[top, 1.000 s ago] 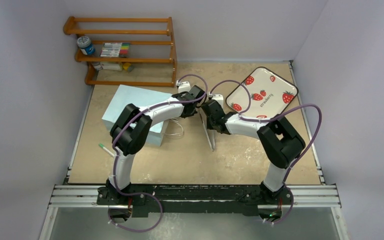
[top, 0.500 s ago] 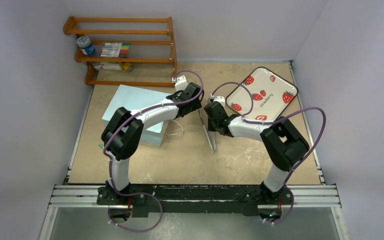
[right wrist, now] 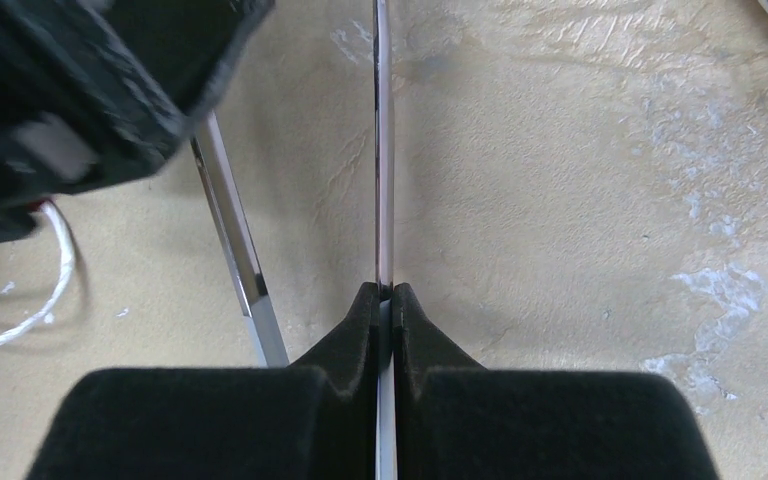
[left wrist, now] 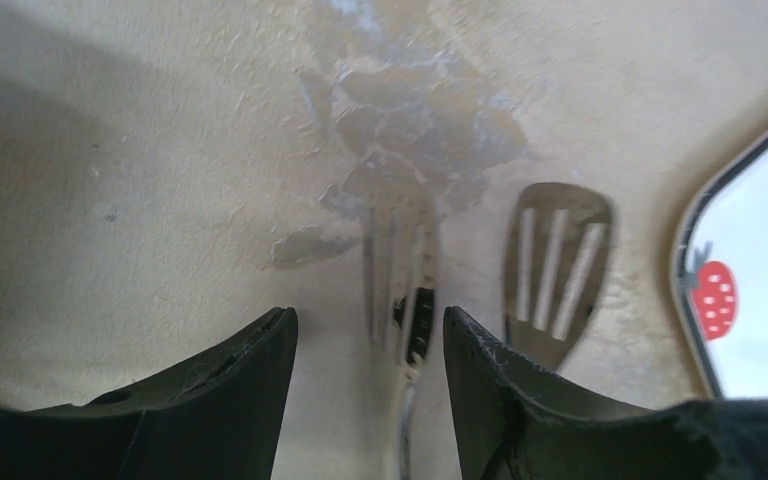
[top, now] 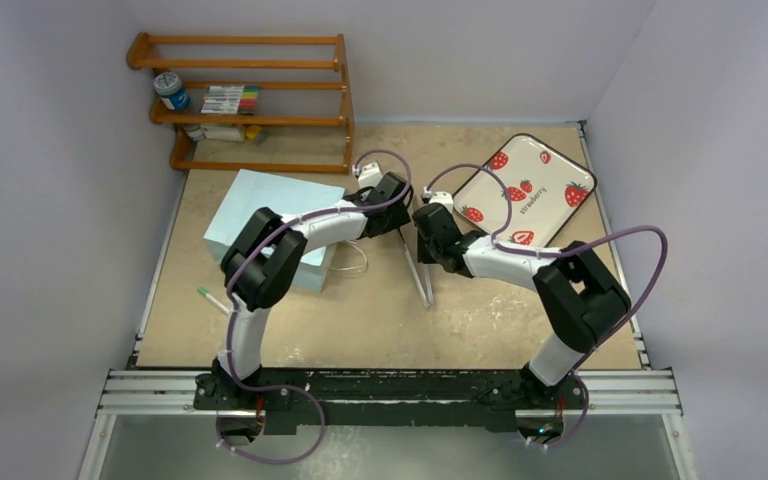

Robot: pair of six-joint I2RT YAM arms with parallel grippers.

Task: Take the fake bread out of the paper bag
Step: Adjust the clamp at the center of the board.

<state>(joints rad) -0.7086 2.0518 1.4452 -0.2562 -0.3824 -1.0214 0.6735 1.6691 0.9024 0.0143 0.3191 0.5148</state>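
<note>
The pale blue paper bag (top: 260, 205) lies on its side at the table's left, its white cord handle (right wrist: 30, 300) trailing toward the middle. The fake bread is hidden. Metal tongs (top: 423, 280) with slotted heads lie between the arms. My right gripper (right wrist: 384, 292) is shut on one thin tongs arm (right wrist: 384, 150), seen edge-on; from above the right gripper (top: 417, 243) sits mid-table. My left gripper (left wrist: 370, 325) is open just above the table, one slotted head (left wrist: 400, 280) between its fingers without touching, the other head (left wrist: 557, 260) to its right. Seen from above, the left gripper (top: 401, 224) is close beside the right one.
A white strawberry-patterned tray (top: 525, 190) lies at the back right, its rim (left wrist: 685, 270) near the tongs heads. A wooden rack (top: 250, 100) with markers and a jar stands at the back left. A green-tipped pen (top: 210, 297) lies by the left table edge.
My left gripper has gone from shut to open and hovers over the tongs heads. The right arm's elbow has swung right while its gripper stays shut on the tongs.
</note>
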